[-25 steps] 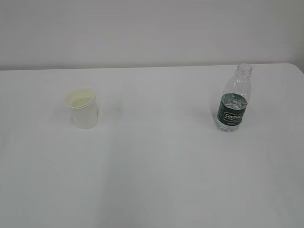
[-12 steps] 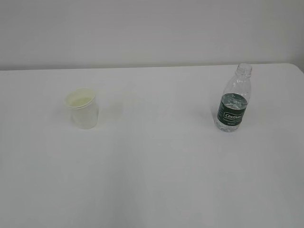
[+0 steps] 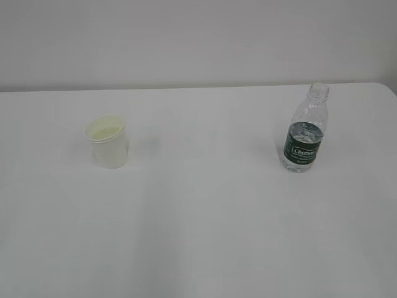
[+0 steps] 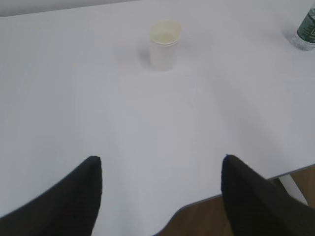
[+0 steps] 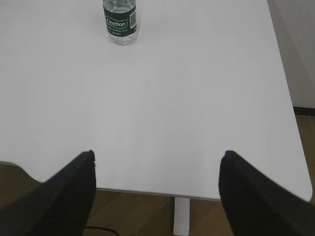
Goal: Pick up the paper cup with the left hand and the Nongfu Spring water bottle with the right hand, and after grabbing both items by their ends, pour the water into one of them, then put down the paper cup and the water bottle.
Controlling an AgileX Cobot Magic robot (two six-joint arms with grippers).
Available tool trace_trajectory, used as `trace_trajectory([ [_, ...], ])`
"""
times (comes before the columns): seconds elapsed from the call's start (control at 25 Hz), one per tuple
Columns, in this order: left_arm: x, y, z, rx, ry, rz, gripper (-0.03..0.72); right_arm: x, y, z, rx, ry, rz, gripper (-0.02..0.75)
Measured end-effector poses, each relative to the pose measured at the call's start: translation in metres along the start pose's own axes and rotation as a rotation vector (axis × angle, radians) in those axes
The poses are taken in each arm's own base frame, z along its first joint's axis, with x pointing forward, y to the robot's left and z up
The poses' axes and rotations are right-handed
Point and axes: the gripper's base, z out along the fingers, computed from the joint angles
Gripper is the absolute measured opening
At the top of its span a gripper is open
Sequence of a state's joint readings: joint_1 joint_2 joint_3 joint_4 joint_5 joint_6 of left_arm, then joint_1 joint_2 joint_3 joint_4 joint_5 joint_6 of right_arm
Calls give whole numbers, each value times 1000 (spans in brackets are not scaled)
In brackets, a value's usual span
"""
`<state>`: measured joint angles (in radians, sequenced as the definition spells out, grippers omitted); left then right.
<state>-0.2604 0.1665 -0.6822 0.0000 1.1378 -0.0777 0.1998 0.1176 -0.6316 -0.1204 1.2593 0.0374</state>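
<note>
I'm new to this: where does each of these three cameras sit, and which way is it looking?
Exterior view: in front of the white table, looking down at a slant at the paper cup and the water bottle; no part of the robot shows.
Left wrist view: on the left arm, at the near table edge, facing the cup; the open left gripper frames the bottom.
Right wrist view: on the right arm, facing the bottle; the open right gripper shows.
All three views share the bottle.

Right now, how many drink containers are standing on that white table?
2. The paper cup stands on the table's left side; the water bottle stands upright, uncapped, on the right, well apart. Nothing seems hidden.
</note>
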Motion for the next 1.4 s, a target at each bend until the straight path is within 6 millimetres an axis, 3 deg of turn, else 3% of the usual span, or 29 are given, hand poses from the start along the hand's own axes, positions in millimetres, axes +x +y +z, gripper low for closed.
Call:
trace_trajectory([
  [0.24,11,1,15,-4,53,0,532,5,1,12,-1,21,-5,590],
  [0.72,10,4,15,-38,45,17,518,5,4,27,-6,-30,-12,590],
  [1.04,23,4,32,-33,91,15,513,6,4,28,-6,-29,-13,590],
  [1.4,24,4,34,-31,100,14,505,10,4,32,-6,5,-15,590],
])
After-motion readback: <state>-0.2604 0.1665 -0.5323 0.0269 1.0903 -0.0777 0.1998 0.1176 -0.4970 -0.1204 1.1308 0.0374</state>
